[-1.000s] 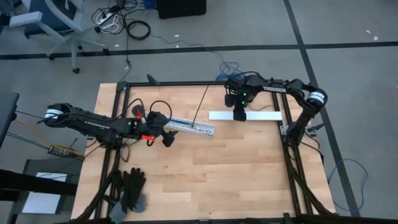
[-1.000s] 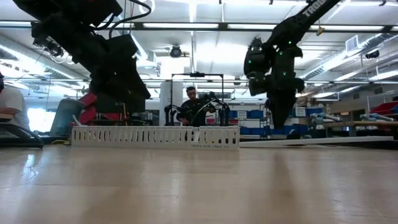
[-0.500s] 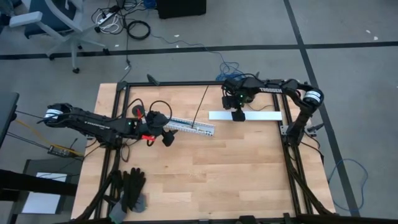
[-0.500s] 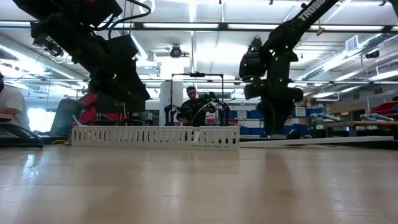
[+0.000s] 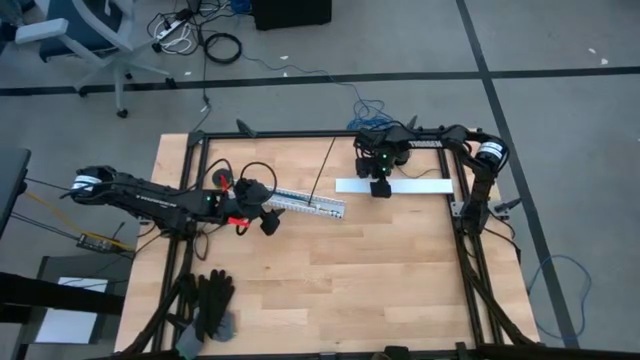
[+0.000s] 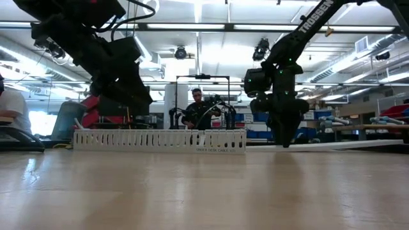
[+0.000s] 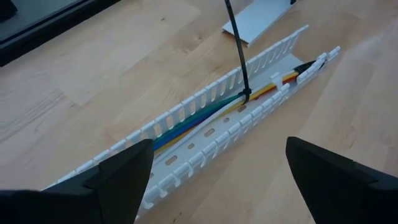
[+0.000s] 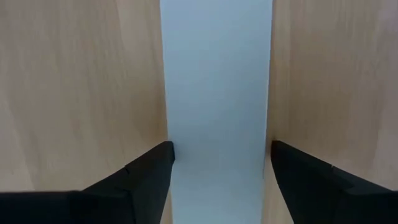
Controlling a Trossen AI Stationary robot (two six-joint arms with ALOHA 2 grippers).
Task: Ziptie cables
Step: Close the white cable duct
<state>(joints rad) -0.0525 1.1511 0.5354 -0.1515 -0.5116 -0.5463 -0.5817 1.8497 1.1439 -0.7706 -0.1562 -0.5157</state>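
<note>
The cables (image 7: 205, 118), thin coloured wires, lie along the inside of the white slotted channel (image 5: 305, 205). A black ziptie (image 7: 247, 93) is looped round them near the channel's right end, and its long tail (image 7: 235, 37) stands up. My left gripper (image 7: 219, 146) hovers open off the channel's left end (image 5: 268, 222), with nothing between its fingers. My right gripper (image 8: 221, 149) points straight down over a flat white strip (image 5: 395, 186) at the far right. It is open, with one finger on each long side of the strip. My right gripper comes from above with its fingers (image 8: 163, 155) level with the white strip's two long edges (image 8: 171, 124), across the strip, near its left end. The strip lies flat on the table. Whether the fingers touch it, I cannot tell.
Black frame rails (image 5: 190, 200) run along the table's left, right and far sides. Black gloves (image 5: 210, 305) lie at the near left corner. Bare wood (image 5: 350, 280) fills the middle and near part. A person (image 6: 195, 105) stands in the room beyond the table.
My right gripper has come down toward the white strip, still pointing straight down, until its fingertips are about at table level. My left gripper and the channel with the cables have kept still.
</note>
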